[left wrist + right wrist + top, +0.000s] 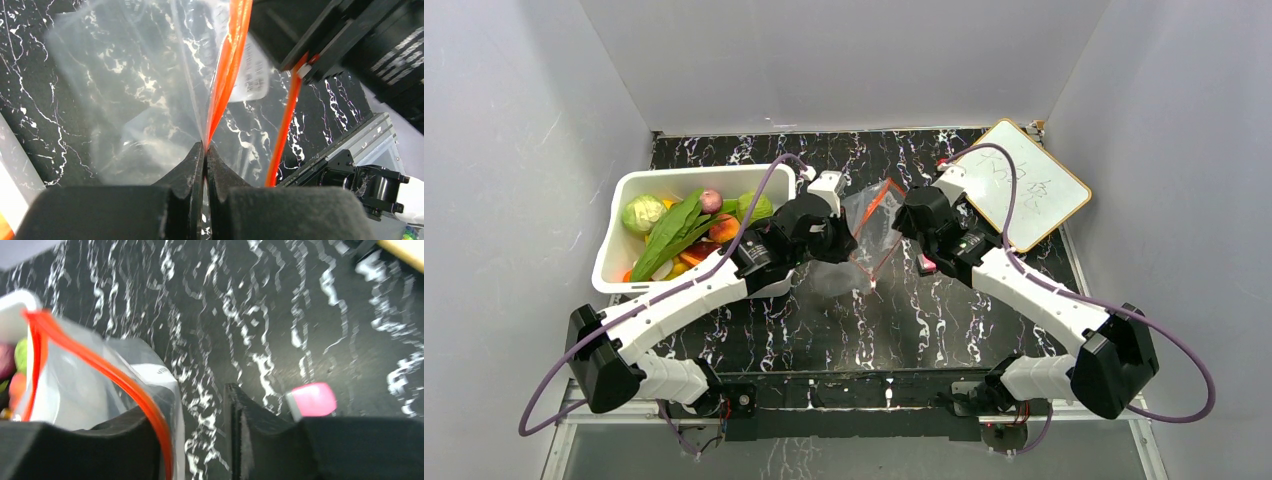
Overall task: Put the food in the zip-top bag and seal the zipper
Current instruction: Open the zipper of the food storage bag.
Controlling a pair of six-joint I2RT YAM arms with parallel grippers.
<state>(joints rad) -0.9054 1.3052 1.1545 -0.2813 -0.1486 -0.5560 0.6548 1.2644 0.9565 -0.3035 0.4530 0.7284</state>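
While food [679,225] sits in the bin [610,250], left fingers [187,172] pinch the zip-top bag [125,95], right fingers [246,432] parted.

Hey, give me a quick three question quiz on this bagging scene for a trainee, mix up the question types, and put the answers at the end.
1. True or false: the left tool is pinched shut on the zipper of the zip-top bag.
2. Where is the food right now? A) in the white bin B) inside the bag C) scattered on the floor
3. Fill in: the small block beside the right tool is ____ in colour.
Key: 1 true; 2 A; 3 pink.
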